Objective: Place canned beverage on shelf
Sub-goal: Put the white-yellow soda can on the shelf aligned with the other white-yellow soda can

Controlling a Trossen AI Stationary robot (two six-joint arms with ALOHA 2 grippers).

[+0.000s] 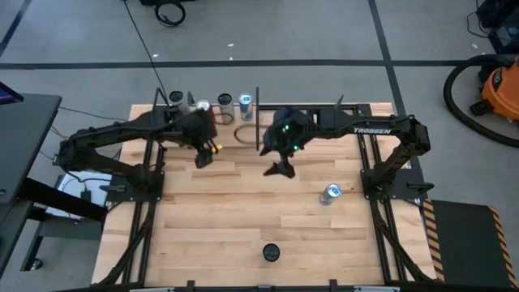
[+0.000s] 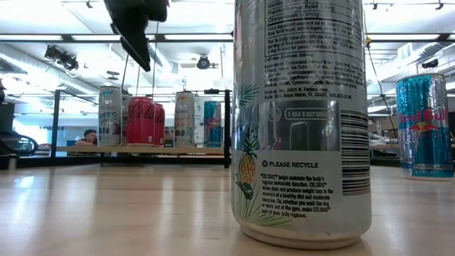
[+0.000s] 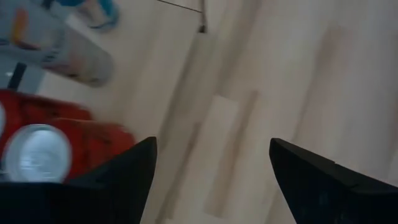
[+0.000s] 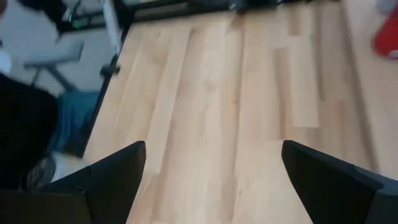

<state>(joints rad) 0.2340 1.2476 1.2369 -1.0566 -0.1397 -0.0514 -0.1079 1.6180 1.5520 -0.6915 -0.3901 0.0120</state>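
The shelf (image 1: pixel 212 113) sits at the far edge of the counter (image 1: pixel 243 219) and already carries several cans, including a red can (image 2: pixel 140 119). Two cans stand loose on the counter: a silver-blue can (image 1: pixel 331 193) near the right arm's base and a dark-topped can (image 1: pixel 271 253) at the near edge (the tall pineapple-print one that fills the low view).

The left end effector (image 1: pixel 203 156) hangs just in front of the shelf, fingers apart, nothing between them. The right end effector (image 1: pixel 281 169) hangs over mid-counter, fingers spread wide and empty.

Risks from here:
- The left end effector is close to the shelved cans; a careless swing could knock the red can over.
- The two arms are near each other at mid-counter; crossing paths could cause a collision.
- An off-centre approach to the silver-blue can could tip it and send it rolling.
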